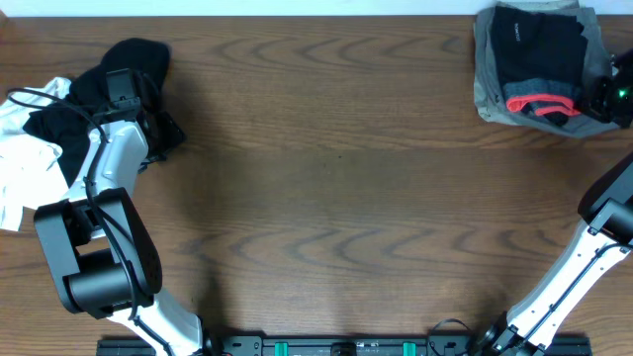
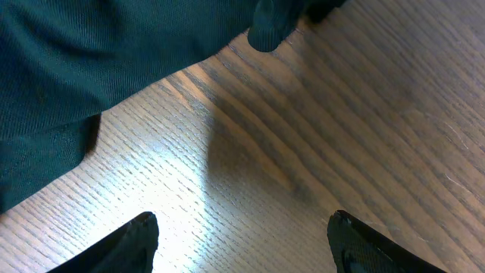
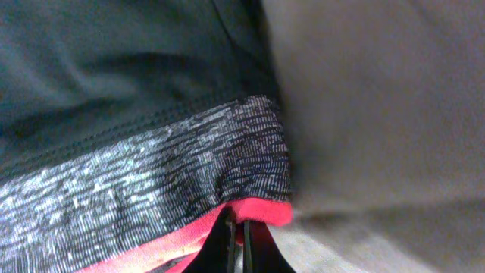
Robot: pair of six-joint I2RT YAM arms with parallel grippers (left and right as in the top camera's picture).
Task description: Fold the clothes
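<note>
"At the two o'clock corner of the brown wood-grain table (image 1: pixel 326 198), seen from overhead, we find the folded long black trousers (image 1: pixel 539 49) lying on the grey-khaki cotton shorts (image 1: pixel 485 89). Agreed?"

"Agreed. The bundle runs twelve to six, a little longer than wide, and its grey-and-coral-red knitted waistband (image 1: pixel 542 99) points to six. At ten o'clock we have a crumpled plain black garment (image 1: pixel 138 59) touching a rumpled white T-shirt (image 1: pixel 20 168), neither of them folded."

"In the left wrist view, the left gripper (image 2: pixel 244 224) hangs over bare wood. Its fingers are well apart with nothing between them, and the black garment's edge lies toward eleven."

"So we judge that arm is lining up for the next piece. We should carry the fingers toward eleven until one passes over the hem, then go down flat. Otherwise we close on wood."

"In the right wrist view, the right gripper (image 3: pixel 236 231) has its fingers pressed together, tips right at the red rim of the waistband, with khaki cloth at three."

"Whether a sliver of red is nipped there we cannot tell. We take this step to be a small tidying of the trousers on the pile. Any tug should be short, low and along the twelve-to-six line, so the fold keeps square and the shorts beneath are not dragged along."
</note>
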